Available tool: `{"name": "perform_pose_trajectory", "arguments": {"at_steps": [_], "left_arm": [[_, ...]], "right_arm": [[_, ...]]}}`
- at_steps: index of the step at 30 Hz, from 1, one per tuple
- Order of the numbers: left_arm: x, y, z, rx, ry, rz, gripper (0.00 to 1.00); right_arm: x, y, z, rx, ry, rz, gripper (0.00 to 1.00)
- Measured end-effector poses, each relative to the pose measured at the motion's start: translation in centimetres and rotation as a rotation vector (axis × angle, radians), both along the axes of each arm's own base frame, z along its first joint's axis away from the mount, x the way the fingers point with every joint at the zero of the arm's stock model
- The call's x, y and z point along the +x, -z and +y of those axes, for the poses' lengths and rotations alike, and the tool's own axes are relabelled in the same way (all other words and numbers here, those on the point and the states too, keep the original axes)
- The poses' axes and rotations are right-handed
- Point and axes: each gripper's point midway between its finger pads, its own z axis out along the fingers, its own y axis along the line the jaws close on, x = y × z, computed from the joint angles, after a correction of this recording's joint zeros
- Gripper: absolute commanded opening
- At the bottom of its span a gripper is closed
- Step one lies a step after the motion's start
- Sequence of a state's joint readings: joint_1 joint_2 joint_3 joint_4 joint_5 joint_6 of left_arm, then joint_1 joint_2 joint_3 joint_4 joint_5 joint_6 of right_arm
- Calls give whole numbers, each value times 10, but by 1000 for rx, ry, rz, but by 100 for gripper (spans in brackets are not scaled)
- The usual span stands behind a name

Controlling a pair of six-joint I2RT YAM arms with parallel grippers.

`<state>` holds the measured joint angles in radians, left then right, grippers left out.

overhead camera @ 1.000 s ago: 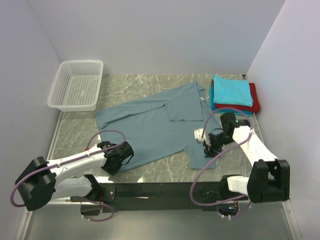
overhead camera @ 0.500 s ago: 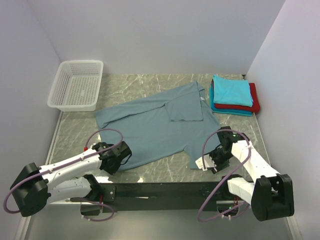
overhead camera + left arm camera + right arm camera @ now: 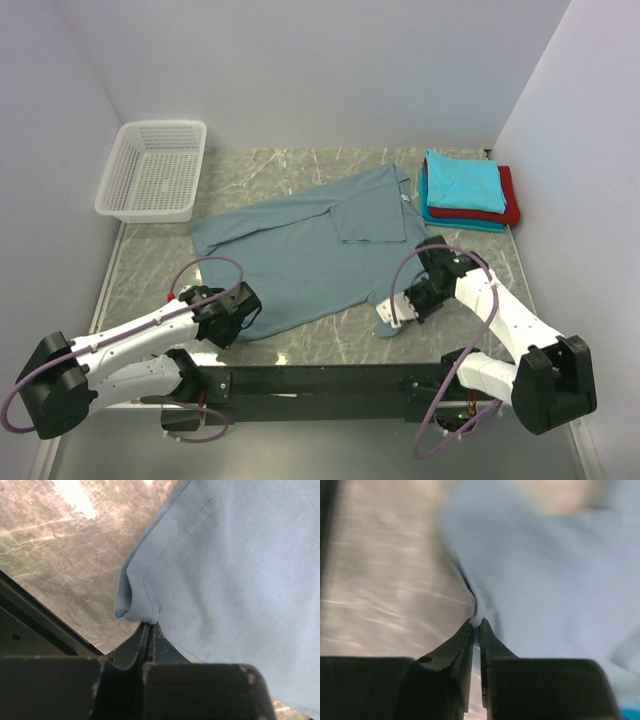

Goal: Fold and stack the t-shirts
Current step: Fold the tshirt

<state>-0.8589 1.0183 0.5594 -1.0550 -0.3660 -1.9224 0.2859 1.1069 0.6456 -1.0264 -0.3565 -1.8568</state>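
Tee (image 3: 320, 255), grey-blue, lies spread flat at centre of table (image 3: 150, 262). L gripper (image 3: 150, 626) fingers pinch near-left hem corner. R gripper (image 3: 476, 624) fingers pinch near-right sleeve edge. Folded stack (image 3: 465, 190) sits far right.

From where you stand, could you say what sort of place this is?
Probably a robot test booth for laundry folding: white walls enclose a marbled table holding a white mesh basket, a grey-blue t-shirt and folded t-shirts.
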Motion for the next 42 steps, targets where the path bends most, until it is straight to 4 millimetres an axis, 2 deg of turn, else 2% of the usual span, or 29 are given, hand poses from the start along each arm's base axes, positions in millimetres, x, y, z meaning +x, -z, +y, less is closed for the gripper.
{"name": "perform_pose_trajectory", "arguments": {"at_steps": [2,4,5,7,9,11,13,16,18,21,23,24,26,30,32,35,39,42], "left_arm": [[1,-1,-1,-8,0,-6,0],[0,-1,0,-9,0,-8,0],[0,-1,0,-9,0,-7,0],[0,-1,0,-8,-1,-7,0],[0,0,0,-7,0,-6,0],[-1,1,1,-8,0,-7,0],[-1,1,2,-11,0,-9,0],[-1,0,2,-20,1,-19,0],[0,-1,1,-22,4,-23,0],[0,0,1,-21,12,-26,0],[0,1,1,-22,17,-28,0],[0,1,2,-22,17,-28,0],[-1,3,2,-25,17,-31,0],[-1,4,2,-31,23,-37,0],[0,3,2,-34,24,-40,0],[1,3,0,-39,28,-44,0],[1,4,-1,-41,33,-47,0],[2,6,-2,-43,34,-47,0]], "right_arm": [[21,-21,16,41,14,-62,30],[41,-41,40,102,28,-120,57],[49,-47,53,132,44,-144,64],[61,-54,74,178,80,-173,66],[72,-56,90,216,163,-182,63],[81,-59,93,234,234,-184,59],[86,-65,90,249,279,-182,55],[83,-70,78,242,295,-166,39],[74,-68,67,223,305,-140,30],[61,-63,53,199,325,-107,25],[52,-63,43,189,350,-93,27],[50,-64,36,185,367,-94,35],[45,-63,23,162,394,-92,43],[20,-35,0,70,402,-19,58],[-2,-16,-8,23,380,41,60],[-22,-5,-16,-8,317,59,62],[-24,-1,-20,-46,227,46,61],[-23,9,-24,-98,183,71,61]]}}
